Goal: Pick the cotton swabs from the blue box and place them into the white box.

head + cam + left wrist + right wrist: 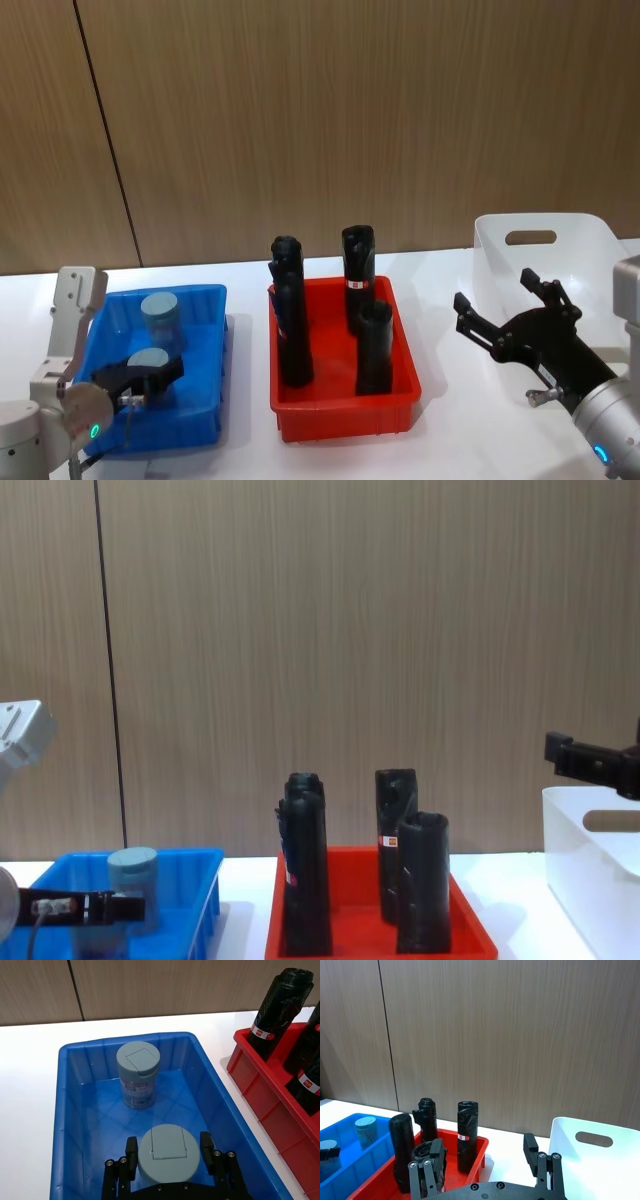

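Two cotton swabs jars with pale grey-blue lids stand in the blue box (208, 396) at the left. My left gripper (169, 1154) reaches into the blue box (75, 1105), its fingers (206, 1146) open on both sides of the near jar (169, 1152), which rests low in the box. The far jar (137, 1074) stands free near the back wall, seen from the head as the rear jar (160, 317) behind the near jar (150, 359). My right gripper (496, 292) hovers open and empty in front of the white box (585, 238) at the right.
A red tray (345, 417) with several tall black rolls (292, 330) stands between the two boxes. The white table shows bare in front of the tray and between tray and white box. A wooden wall closes the back.
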Controlling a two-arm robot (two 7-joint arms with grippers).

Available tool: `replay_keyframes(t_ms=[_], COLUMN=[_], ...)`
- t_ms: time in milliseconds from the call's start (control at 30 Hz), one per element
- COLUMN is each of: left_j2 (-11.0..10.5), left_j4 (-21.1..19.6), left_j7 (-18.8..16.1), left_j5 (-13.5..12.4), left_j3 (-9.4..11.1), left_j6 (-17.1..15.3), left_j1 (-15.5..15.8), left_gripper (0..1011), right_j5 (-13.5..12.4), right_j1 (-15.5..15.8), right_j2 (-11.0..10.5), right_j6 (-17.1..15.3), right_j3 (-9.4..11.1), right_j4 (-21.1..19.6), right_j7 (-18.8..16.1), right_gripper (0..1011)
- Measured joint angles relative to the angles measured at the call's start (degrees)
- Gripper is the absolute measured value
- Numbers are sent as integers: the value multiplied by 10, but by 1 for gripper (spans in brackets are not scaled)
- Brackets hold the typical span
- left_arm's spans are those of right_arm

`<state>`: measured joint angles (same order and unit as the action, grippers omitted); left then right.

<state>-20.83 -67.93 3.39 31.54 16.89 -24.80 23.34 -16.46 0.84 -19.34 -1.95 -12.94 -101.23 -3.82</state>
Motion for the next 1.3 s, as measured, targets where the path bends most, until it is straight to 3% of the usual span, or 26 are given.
replay_keyframes(t_ms=[167,500,933,1300], left_j2=[1,-3,-24,-48], left_j4=[4,-14,-93,-156], left_j7=[7,12,15,70], left_j5=[-8,-29,-64,-67], left_j3=[1,1,-1,-8], left_j6=[2,17,60,108], left_j1=[4,1,-32,-59], left_gripper=[693,689,689,689], right_j5=[0,0,0,0], right_j1=[0,0,0,0], right_j2=[0,0,0,0], right_j6=[0,0,0,0], right_j3=[0,0,0,0], right_j4=[0,0,0,0], right_j7=[0,0,0,0], right_gripper=[1002,1002,1002,1002])
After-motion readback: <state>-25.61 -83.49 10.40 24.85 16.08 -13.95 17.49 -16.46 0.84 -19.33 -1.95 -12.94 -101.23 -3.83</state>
